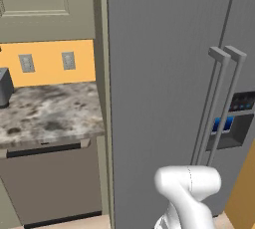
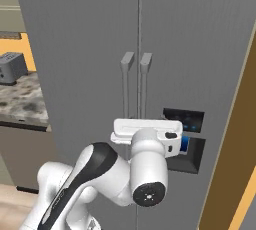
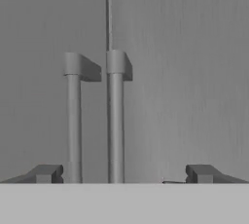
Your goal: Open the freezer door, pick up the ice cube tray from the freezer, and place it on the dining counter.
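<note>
Left base view: you face the freezer (image 1: 164,73), its left freezer door (image 1: 159,49) shut, twin handles (image 1: 219,103) at the seam. Beside it, left, a marble counter (image 1: 50,111) over a dishwasher (image 1: 50,183), with an orange wall (image 1: 47,63) behind.

Right base view: your arm (image 2: 100,174) stands before the shut doors; a dispenser (image 2: 187,139) is on the right one.

Hand view: your gripper (image 3: 124,174) is spread wide, holding nothing, its fingertips (image 3: 46,173) flanking both handles, short of them.

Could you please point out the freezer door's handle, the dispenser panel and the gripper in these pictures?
freezer door handle (image 3: 73,121), hand view, on the left bar's shaft.
dispenser panel (image 1: 242,101), left base view, on its dark control strip.
gripper (image 3: 124,174), hand view, midway between the open fingertips.
</note>
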Available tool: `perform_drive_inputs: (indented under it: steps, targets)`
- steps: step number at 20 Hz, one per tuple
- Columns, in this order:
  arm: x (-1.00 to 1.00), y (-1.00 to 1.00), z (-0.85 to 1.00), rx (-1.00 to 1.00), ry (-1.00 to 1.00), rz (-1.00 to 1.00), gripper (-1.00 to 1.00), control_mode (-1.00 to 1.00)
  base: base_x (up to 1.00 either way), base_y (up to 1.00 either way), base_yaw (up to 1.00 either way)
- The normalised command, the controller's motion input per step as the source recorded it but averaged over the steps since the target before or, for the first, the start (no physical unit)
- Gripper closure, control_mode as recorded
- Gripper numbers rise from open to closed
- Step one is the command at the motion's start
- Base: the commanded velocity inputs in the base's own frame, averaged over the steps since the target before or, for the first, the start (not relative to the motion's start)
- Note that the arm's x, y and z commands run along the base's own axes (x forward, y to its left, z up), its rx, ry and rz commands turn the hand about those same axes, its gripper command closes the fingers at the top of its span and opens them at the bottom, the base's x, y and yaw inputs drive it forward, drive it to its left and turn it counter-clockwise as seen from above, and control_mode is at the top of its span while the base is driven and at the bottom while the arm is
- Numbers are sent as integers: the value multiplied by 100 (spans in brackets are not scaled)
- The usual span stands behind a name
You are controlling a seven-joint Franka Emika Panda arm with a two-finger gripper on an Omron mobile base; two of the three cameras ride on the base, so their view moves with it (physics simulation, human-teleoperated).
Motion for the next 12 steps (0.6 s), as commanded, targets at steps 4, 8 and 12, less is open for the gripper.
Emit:
perform_drive_inputs:
  steps: [4,8,12]
  targets:
    - [35,0,0,0,-8,0,-100,-100,0,0,0]
    - [31,0,0,0,-2,0,-100,-100,0,0,0]
    - [19,0,0,0,0,0,-100,-100,0,0,0]
